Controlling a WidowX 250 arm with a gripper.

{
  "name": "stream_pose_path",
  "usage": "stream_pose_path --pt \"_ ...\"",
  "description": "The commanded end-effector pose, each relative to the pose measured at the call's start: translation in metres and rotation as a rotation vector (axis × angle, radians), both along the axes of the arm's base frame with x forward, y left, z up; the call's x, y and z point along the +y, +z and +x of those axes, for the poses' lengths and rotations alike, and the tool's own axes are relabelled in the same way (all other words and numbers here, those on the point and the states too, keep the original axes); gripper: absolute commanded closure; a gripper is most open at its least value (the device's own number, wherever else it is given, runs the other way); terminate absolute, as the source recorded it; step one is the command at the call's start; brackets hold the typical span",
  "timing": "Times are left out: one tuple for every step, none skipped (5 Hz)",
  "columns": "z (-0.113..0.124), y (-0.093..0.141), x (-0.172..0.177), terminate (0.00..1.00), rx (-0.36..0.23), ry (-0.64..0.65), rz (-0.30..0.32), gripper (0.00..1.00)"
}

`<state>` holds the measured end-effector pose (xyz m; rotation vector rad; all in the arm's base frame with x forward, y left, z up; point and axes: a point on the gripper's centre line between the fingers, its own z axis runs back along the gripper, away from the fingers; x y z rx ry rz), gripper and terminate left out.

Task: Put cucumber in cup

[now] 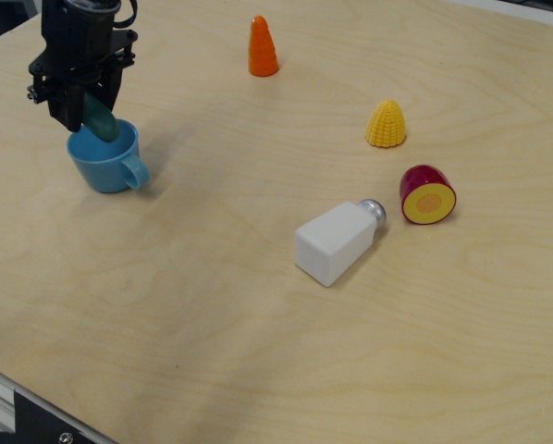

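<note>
Teal-green, the cucumber [101,121] is pinched between the black fingers [74,104], its lower end at the rim of the blue cup [106,163] on the counter [258,314].

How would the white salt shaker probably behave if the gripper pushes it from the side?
The salt shaker lies on its side and has flat faces, so it would probably slide, not roll. Its rounded silver cap may let it pivot. It looks rigid, probably not floppy.

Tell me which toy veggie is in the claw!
The dark green cucumber, held over the blue cup. The orange carrot and yellow corn sit untouched on the table.
</note>
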<state>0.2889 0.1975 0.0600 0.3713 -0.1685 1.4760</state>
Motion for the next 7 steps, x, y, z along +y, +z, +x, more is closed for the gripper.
stream_pose_path --pt "0.009 0.022 0.003 0.0 -0.076 0.032 0.008 0.0" --pt "0.004 0.033 0.004 0.0 -0.092 0.062 0.014 0.0" --pt "-0.003 0.047 0.005 0.0 -0.082 0.092 0.016 0.0" --pt "-0.004 0.069 0.003 0.0 -0.114 0.098 0.004 0.0" --pt "-0.004 0.069 0.003 0.0 -0.114 0.098 0.004 0.0" --pt "-0.004 0.069 0.003 0.0 -0.114 0.098 0.004 0.0" --pt "-0.004 0.069 0.003 1.0 -0.114 0.098 0.004 0.0"
